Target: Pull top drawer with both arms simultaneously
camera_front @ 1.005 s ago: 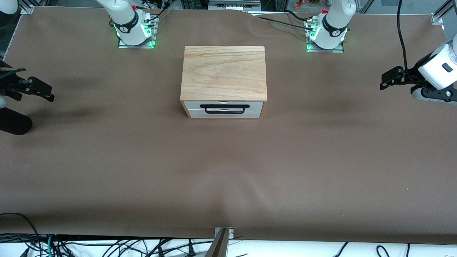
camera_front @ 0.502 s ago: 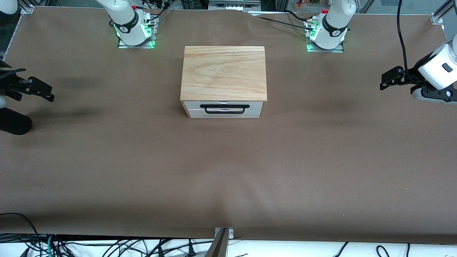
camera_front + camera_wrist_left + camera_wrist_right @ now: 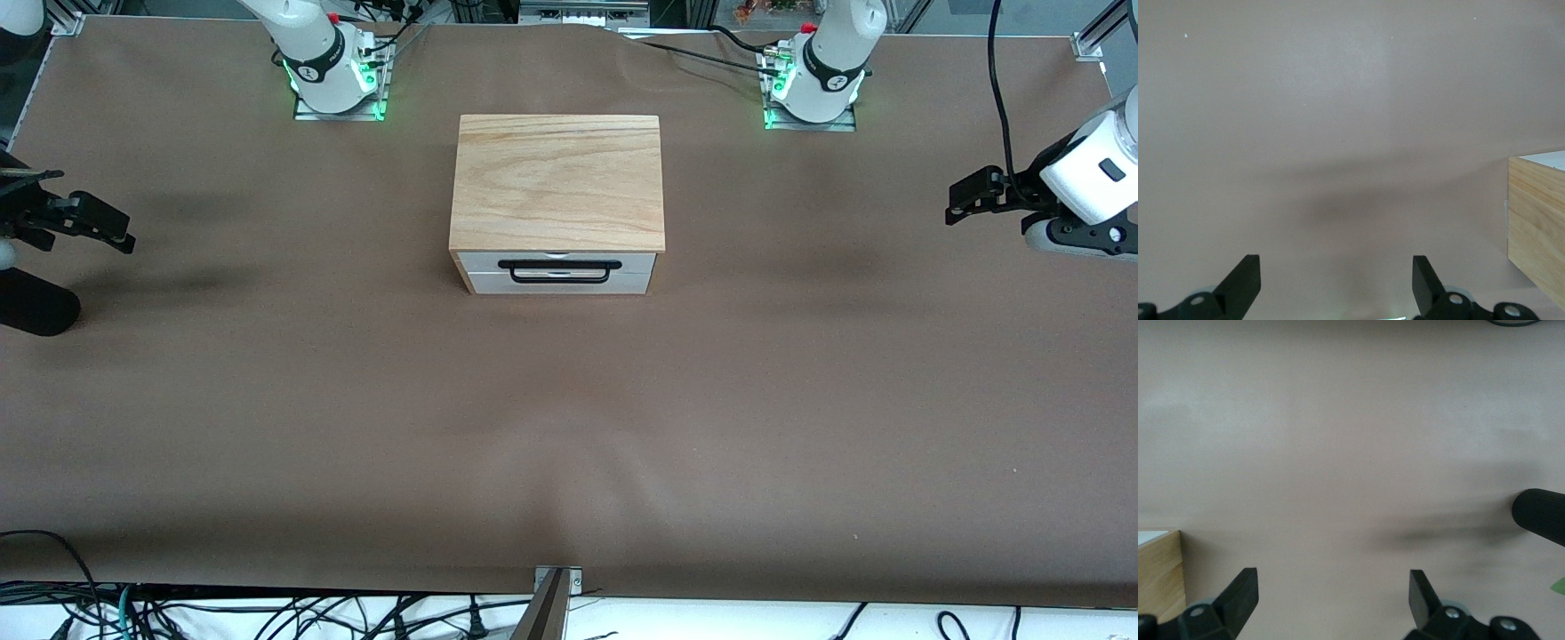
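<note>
top drawer (image 3: 558, 272) closed, in cabinet (image 3: 558, 182) mid-table | left gripper (image 3: 1333, 283) + right gripper (image 3: 1331, 597) both spread wide, empty, over bare table ends | likely light, rigid, slides; grab black handle (image 3: 558, 270) ends

We see the right gripper (image 3: 1331, 600) with its two black fingers (image 3: 1238, 593) spread wide apart, nothing between them, hanging over the bare brown table cover (image 3: 1338, 440). At one edge of the view we catch a corner of the cabinet (image 3: 1158, 577): a light wood side with a sliver of white face above it, standing on the cover. At the other edge a black ribbed cylinder (image 3: 1541, 517) pokes in, and a soft dark shadow stretches across the cover beside it.
</note>
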Robot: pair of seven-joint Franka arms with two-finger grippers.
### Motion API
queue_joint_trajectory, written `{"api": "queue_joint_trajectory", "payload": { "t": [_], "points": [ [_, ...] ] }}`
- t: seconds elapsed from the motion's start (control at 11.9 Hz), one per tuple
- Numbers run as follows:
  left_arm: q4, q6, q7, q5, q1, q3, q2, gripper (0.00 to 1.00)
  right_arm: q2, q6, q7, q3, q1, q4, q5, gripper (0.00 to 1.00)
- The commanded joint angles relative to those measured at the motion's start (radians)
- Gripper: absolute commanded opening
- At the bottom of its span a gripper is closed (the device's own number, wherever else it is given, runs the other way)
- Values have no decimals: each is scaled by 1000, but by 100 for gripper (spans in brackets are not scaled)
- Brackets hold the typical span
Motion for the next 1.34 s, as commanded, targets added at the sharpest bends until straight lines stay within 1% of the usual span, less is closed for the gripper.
{"api": "queue_joint_trajectory", "payload": {
  "t": [0.0, 0.25, 0.42, 0.5, 0.59, 0.67, 0.75, 0.92, 1.0, 1.09, 1.17, 1.26],
  "points": [
    [46, -4, -28, 18, -4, -6, 68, 100, 18, -19, 3, 10, -8, 25, 0, 100],
    [63, 36, -85, 1, -10, -12, 146, 100, 63, -19, -6, 10, -10, 22, 8, 100],
    [76, 52, -96, -71, -11, -12, 217, 100, 71, -18, -6, 11, 4, 20, 10, 100],
    [83, 58, -99, -110, -11, -12, 249, 100, 89, -18, -6, 11, 24, 16, 13, 100],
    [85, 73, -107, -147, -16, -12, 281, 100, 124, -16, -6, 14, 32, 17, 34, 100],
    [93, 101, -114, -172, -18, -12, 310, 100, 132, -18, -14, 14, 32, 17, 110, 100],
    [102, 124, -119, -184, -24, -15, 347, 100, 159, -19, -14, 14, 30, 16, 197, 100],
    [102, 182, -120, -216, -36, -12, 393, 100, 181, -16, -17, 14, 29, -1, 307, 100],
    [94, 194, -120, -247, -44, -15, 412, 100, 198, -16, -37, 14, 26, -7, 386, 100],
    [94, 194, -114, -291, -56, -20, 438, 100, 222, -16, -82, 14, 23, -10, 475, 100],
    [91, 197, -102, -377, -59, -21, 455, 100, 247, -19, -134, 10, 15, -15, 569, 100],
    [86, 205, -102, -487, -59, -26, 470, 100, 264, -19, -153, 11, 7, -30, 664, 100]
  ]
}}
